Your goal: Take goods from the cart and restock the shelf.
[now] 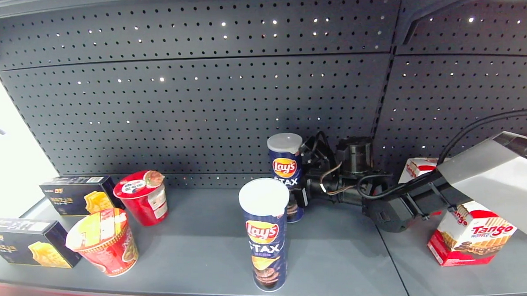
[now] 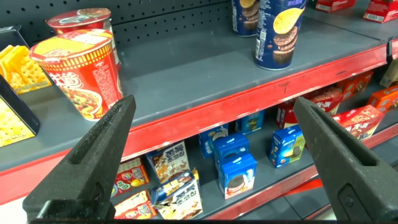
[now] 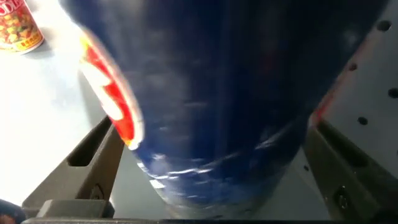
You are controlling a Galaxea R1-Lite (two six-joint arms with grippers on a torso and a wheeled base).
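Note:
Two tall blue chip cans with white lids stand upright on the grey shelf (image 1: 196, 238). One chip can (image 1: 265, 240) is near the front edge. The rear chip can (image 1: 286, 173) stands close to the pegboard. My right gripper (image 1: 297, 198) reaches in from the right at the rear can's lower half. In the right wrist view the rear can (image 3: 211, 93) sits between the spread fingers (image 3: 99, 162), which stand about as wide as the can. My left gripper (image 2: 211, 106) hangs open and holds nothing, in front of and below the shelf's red edge (image 2: 249, 102).
Two red noodle cups (image 1: 104, 241) (image 1: 142, 196) and two dark biscuit boxes (image 1: 28, 241) (image 1: 79, 196) fill the shelf's left. Red-and-white wafer boxes (image 1: 468, 239) stand at the right. Lower shelves hold blue boxes (image 2: 236, 171). The pegboard wall (image 1: 200, 102) closes the back.

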